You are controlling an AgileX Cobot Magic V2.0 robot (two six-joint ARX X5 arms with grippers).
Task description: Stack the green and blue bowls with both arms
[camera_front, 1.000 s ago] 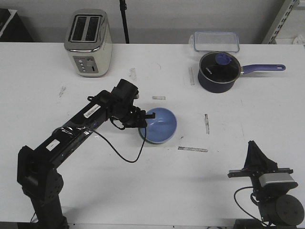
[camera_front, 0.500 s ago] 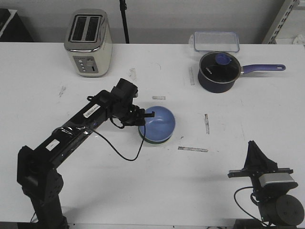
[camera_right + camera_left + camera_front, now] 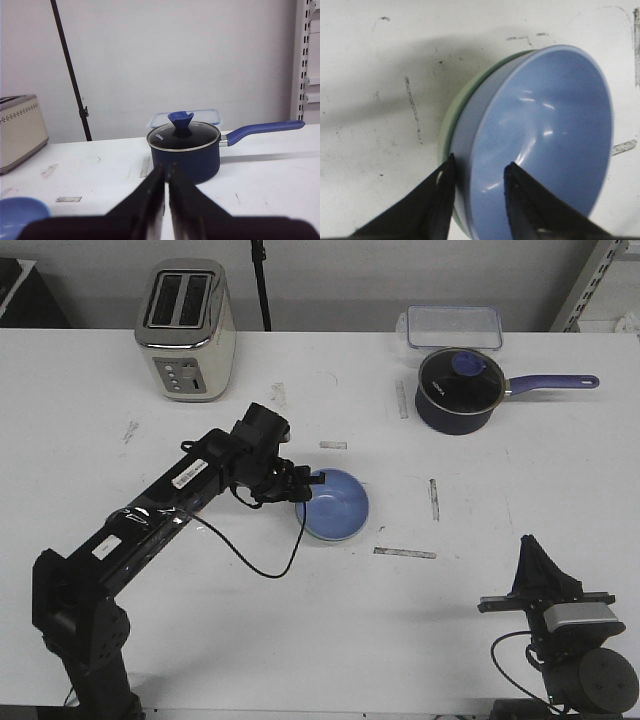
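Where the blue bowl (image 3: 334, 504) sat tilted and raised a second ago, front view now has it level and lower, nested in the green bowl (image 3: 451, 120); only a thin green edge shows under it in the left wrist view. Left arm barely shifted, wrist at the same spot.

Near first: right gripper (image 3: 531, 560) is parked at lower right of the front frame, well apart from the bowls, same as earlier. Right wrist view shows its fingers (image 3: 150, 192) pressed together with just a hairline slit, nothing held.

Mid frame: left gripper (image 3: 305, 488) is at the bowls' left rim, near frame centre. Left wrist view: fingers (image 3: 439, 192) part open, straddling the blue bowl's rim — one inside the bowl, one outside against the wall beside the green rim. They do not pinch the rim and are just loose around it. Black cable (image 3: 262, 565) loops from the wrist down onto the tabletop (image 3: 320, 630).

Far: navy saucepan (image 3: 458, 390) with glass lid and purple handle at upper right, clear lidded container (image 3: 453, 326) just behind it. Toaster (image 3: 186, 330) at upper left. Tape marks and scuffs scattered on the white tabletop.
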